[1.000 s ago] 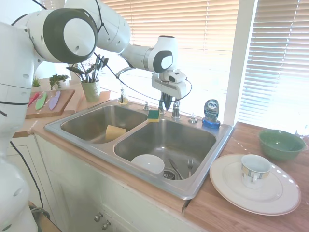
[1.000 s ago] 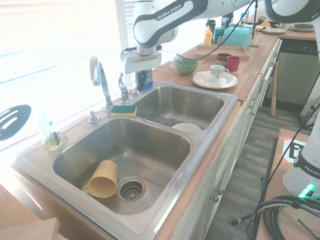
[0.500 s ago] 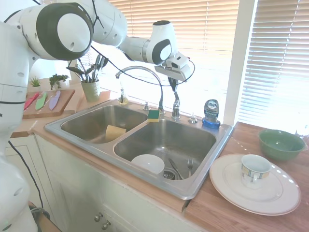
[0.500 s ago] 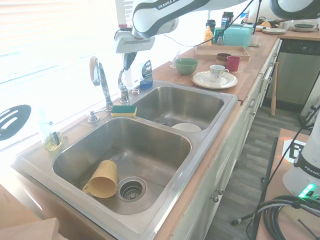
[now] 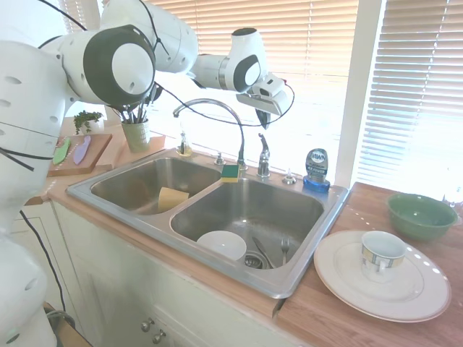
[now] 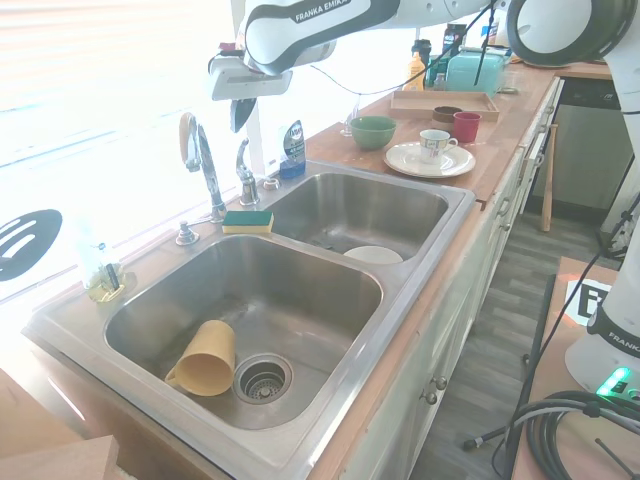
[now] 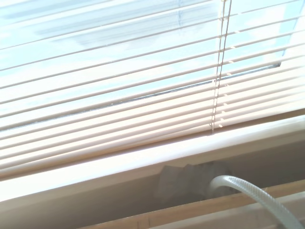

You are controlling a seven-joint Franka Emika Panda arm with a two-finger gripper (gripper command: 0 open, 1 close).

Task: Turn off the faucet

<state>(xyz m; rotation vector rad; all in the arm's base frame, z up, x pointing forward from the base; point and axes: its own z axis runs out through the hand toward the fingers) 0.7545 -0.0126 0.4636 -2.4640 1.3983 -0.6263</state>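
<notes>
The gripper (image 5: 275,110) has lifted away. A second ago it was down at the lever handle (image 5: 263,148) just right of centre in the first exterior view; now it hangs well above it, tilted toward the window, touching nothing. Its dark fingers look drawn close together and hold nothing, though at this size I can't be sure of the gap.

Sweeping left to right across the first exterior view: a pot of utensils (image 5: 135,123) sits at the left on the counter, then comes the double sink (image 5: 304,275) with a yellow cup (image 5: 172,196) in the left basin. The faucet (image 5: 213,108) arches over the divider, its spout mouth pointing down at upper centre, and a green-and-yellow sponge (image 5: 231,172) lies at its base. No stream of water shows from the spout in either exterior view, and the lever stands upright. To the right are the blue soap bottle (image 5: 317,170), then a cup on a plate (image 5: 419,293), and a green bowl (image 5: 422,214) at the far right.

The second exterior view agrees: the gripper (image 6: 240,112) sits in the upper left, above and apart from the lever (image 6: 243,172). The wrist view shows window blinds (image 7: 119,95), the sill below them and a curved tube at the lower right.

My read: the shut-off isn't done yet, with the gripper still to go back down and push the lever down. I can't rule out a thin trickle.
</notes>
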